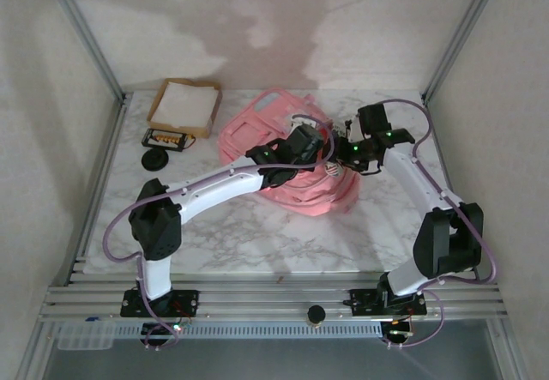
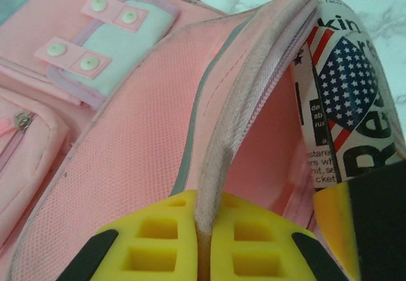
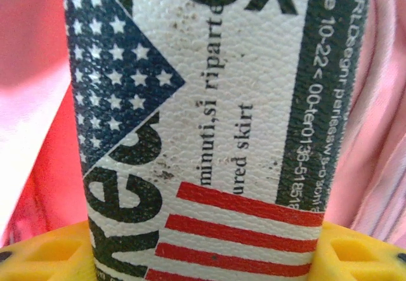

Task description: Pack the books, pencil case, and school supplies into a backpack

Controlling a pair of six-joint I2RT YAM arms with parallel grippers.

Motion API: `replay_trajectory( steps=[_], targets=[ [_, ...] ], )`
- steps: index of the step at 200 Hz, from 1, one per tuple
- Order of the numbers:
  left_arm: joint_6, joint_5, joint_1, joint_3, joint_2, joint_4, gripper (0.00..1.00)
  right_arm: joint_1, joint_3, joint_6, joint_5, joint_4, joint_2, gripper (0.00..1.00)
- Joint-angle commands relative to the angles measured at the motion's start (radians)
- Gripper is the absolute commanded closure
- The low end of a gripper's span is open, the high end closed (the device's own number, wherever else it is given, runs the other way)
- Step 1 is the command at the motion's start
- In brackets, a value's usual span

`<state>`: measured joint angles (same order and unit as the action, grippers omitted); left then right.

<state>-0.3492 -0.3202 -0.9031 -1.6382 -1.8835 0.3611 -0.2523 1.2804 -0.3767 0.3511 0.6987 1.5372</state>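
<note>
The pink backpack (image 1: 249, 131) lies in the middle of the table, and its front pockets (image 2: 108, 33) face the left wrist camera. My left gripper (image 2: 204, 230) is shut on the pale zipper edge (image 2: 254, 97) of its opening and holds the flap up. My right gripper (image 3: 206, 255) is shut on a round pencil case (image 3: 216, 135) printed with stars, red stripes and black lettering. The pencil case (image 2: 346, 91) sits at the mouth of the opening, with pink lining (image 3: 38, 52) on both sides. One right finger (image 2: 361, 224) shows on each side of it. The books are out of view.
A shallow cardboard tray with a white sheet (image 1: 184, 105) stands at the back left. In front of it lie a small black holder with orange pieces (image 1: 167, 138) and a black round disc (image 1: 155, 159). Bare marble tabletop (image 1: 257, 243) stretches toward the arm bases.
</note>
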Motion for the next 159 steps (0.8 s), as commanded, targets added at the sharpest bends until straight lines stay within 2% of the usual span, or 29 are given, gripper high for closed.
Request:
replay_trajectory(
  steps=[1,13,33,52,66,93,101,118,144,159],
  targets=[
    [-0.079,0.066,0.007,0.042,0.08,-0.121,1.0,-0.006,0.038,0.046,0.103,-0.055,0.055,0.4],
    [-0.091,0.099,0.007,0.059,0.089,-0.145,1.0,-0.04,0.047,0.049,0.109,-0.067,0.083,0.39],
    [-0.119,0.096,0.012,0.061,0.086,-0.143,1.0,-0.1,0.034,0.045,0.131,-0.1,0.098,0.29],
    [-0.139,0.126,0.02,0.072,0.09,-0.166,1.0,-0.063,-0.004,0.019,0.107,-0.127,0.099,0.3],
    [-0.151,0.131,0.021,0.077,0.093,-0.174,1.0,-0.042,-0.024,0.013,0.127,-0.161,0.083,0.16],
    [-0.155,0.136,0.023,0.073,0.082,-0.166,1.0,-0.017,-0.073,0.003,0.21,-0.214,0.036,0.09],
    [-0.161,0.132,0.024,0.073,0.081,-0.163,1.0,-0.002,-0.095,-0.001,0.243,-0.226,0.025,0.11],
    [-0.163,0.139,0.026,0.083,0.086,-0.173,1.0,0.023,-0.158,-0.025,0.317,-0.276,0.009,0.24],
    [-0.178,0.152,0.029,0.084,0.074,-0.16,1.0,0.044,-0.209,-0.072,0.41,-0.329,-0.064,0.26],
    [-0.181,0.155,0.026,0.09,0.075,-0.166,1.0,0.045,-0.204,-0.09,0.414,-0.334,-0.082,0.25]
  ],
)
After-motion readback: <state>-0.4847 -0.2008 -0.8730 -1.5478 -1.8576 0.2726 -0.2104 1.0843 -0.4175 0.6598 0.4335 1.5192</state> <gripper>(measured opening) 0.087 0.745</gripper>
